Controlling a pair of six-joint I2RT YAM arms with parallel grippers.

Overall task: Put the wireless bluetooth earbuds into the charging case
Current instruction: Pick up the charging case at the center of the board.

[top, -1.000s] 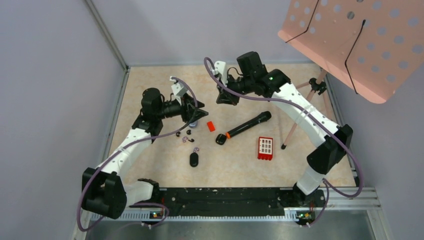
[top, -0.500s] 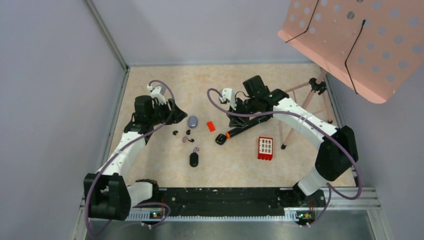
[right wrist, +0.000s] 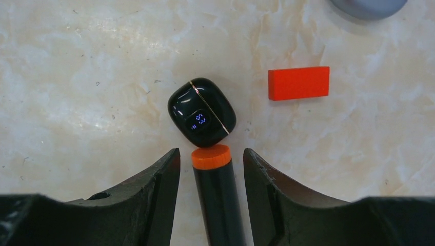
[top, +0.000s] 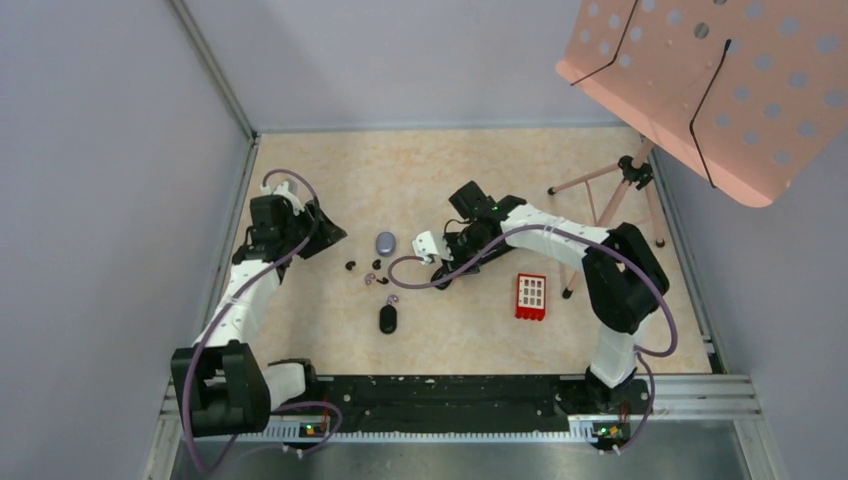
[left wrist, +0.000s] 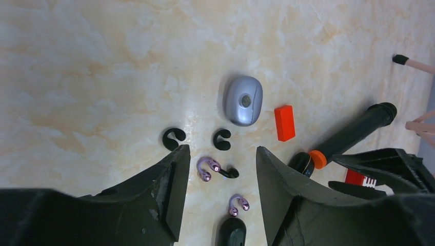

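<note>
Several tiny earbuds lie left of centre: two black C-shaped ones (left wrist: 174, 138) (left wrist: 221, 139), a purple one (left wrist: 209, 168) touching a black one (left wrist: 228, 173), and another purple one (left wrist: 238, 204). A glossy black charging case (right wrist: 201, 119) with a lit display lies closed against the microphone's orange end (right wrist: 211, 156). A grey oval case (left wrist: 243, 100) and a black oval case (top: 388, 319) are also closed. My left gripper (left wrist: 220, 154) hangs open to the left of the earbuds (top: 370, 272), holding nothing. My right gripper (right wrist: 211, 154) stands open astride the microphone (right wrist: 219, 205).
A small red block (right wrist: 298, 83) lies beside the grey case. A red and white block (top: 530, 295) sits right of the microphone. A pink perforated stand (top: 700, 80) overhangs the back right, its tripod legs (top: 585, 180) on the table. Walls close in the left side and the back.
My left arm has pulled back to the left, off the grey case. My right arm has swung down and nearer to the microphone's orange end, and its jaws have opened.
</note>
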